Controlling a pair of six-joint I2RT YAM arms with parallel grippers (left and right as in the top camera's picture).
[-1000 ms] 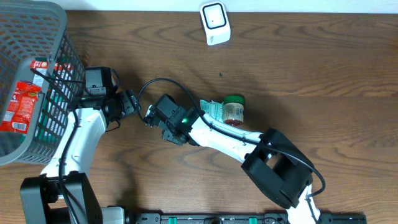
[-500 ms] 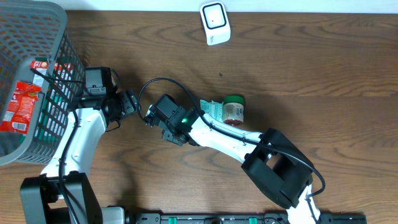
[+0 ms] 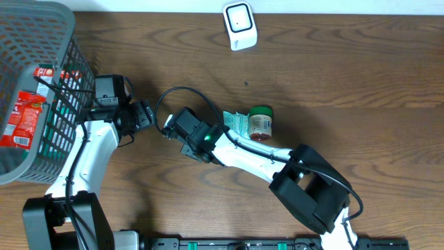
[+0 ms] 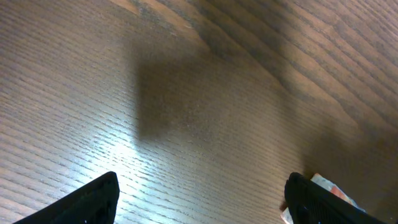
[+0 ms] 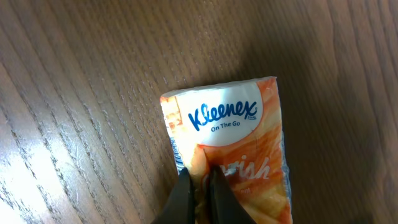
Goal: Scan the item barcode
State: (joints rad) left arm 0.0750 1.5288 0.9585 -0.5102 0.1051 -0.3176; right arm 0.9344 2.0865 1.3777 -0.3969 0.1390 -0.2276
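An orange-and-white Kleenex tissue pack [image 5: 230, 137] fills the right wrist view over the wood table. My right gripper [image 5: 199, 177] is shut on it, its two dark fingers pinching a fold of the wrapper near the pack's left edge. No barcode shows on the face I see. Overhead, the right gripper [image 3: 168, 128] reaches left, close to my left gripper [image 3: 147, 114]; the pack is hidden between them. The left gripper [image 4: 200, 200] is open over bare wood, with a corner of the pack [image 4: 329, 188] just past its right finger. A white scanner [image 3: 239, 26] stands at the far edge.
A grey mesh basket [image 3: 41, 28] holding red packets [image 3: 24, 118] stands at the left edge, beside the left arm. A green-and-white pouch [image 3: 238, 123] and a green-lidded jar [image 3: 261, 122] lie mid-table, behind the right arm.
The right gripper's fingers have closed onto the tissue pack, and its wrist has shifted slightly to the right. The left arm has not moved.
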